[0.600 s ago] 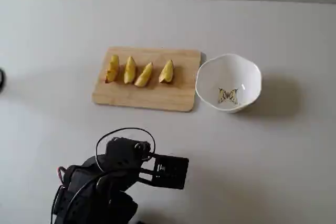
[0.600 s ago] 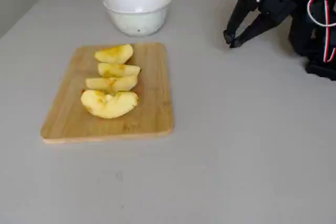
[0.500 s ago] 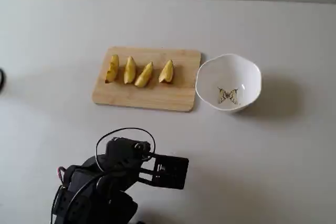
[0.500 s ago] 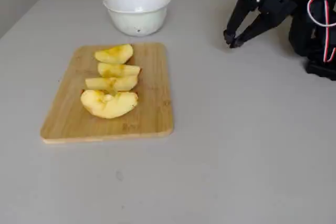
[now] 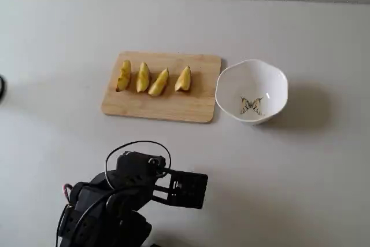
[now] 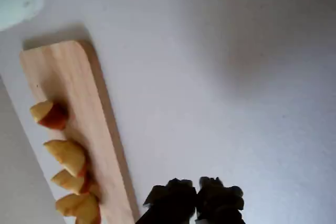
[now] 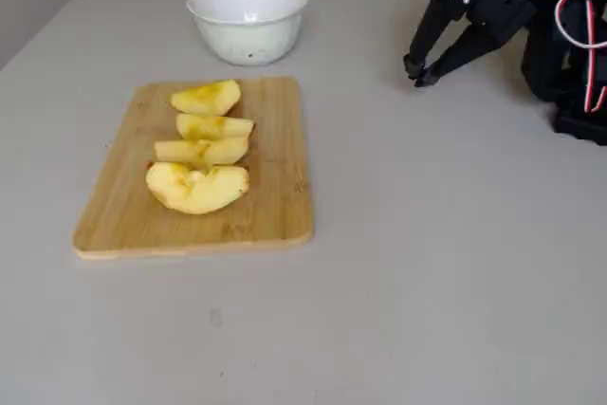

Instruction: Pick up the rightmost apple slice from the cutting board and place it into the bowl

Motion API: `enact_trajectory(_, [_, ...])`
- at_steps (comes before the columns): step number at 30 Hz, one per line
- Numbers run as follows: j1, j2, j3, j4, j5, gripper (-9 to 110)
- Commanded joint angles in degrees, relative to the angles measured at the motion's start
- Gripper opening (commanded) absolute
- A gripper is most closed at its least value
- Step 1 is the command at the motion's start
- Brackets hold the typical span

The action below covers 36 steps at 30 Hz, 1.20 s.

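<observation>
The rightmost apple slice [image 5: 183,79] lies on the cutting board [image 5: 167,106], the one of several pale-yellow wedges in a row that is nearest the bowl [image 5: 231,79]. It also shows in the wrist view [image 6: 48,114], red skin visible, and in the other fixed view [image 7: 206,98]. The white bowl with a butterfly drawing stands empty just right of the board. My gripper [image 5: 193,192] is shut and empty, held above the bare table well in front of the board. In the wrist view its fingertips [image 6: 181,200] touch at the bottom edge.
The board [image 7: 275,168] and the bowl [image 7: 248,40] stand on a plain pale table. The arm's black base and cables [image 7: 569,35] stand at the table's side. A dark object [image 5: 2,88] shows at the left edge.
</observation>
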Motion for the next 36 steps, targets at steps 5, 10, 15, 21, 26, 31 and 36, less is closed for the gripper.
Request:
enact_trajectory(5, [-0.1, 0.5, -1.6, 0.1, 0.3, 0])
enact_trajectory(10, [-0.1, 0.5, -1.6, 0.1, 0.3, 0])
enact_trajectory(15, [-0.1, 0.5, -1.6, 0.1, 0.3, 0])
enact_trajectory(21, [-0.1, 0.5, -1.6, 0.1, 0.3, 0])
enact_trajectory(26, [-0.1, 0.5, -1.6, 0.1, 0.3, 0])
enact_trajectory(31, [-0.1, 0.5, -1.6, 0.1, 0.3, 1])
enact_trajectory(36, [-2.5, 0.5, -1.8, 0.0, -15.4, 16])
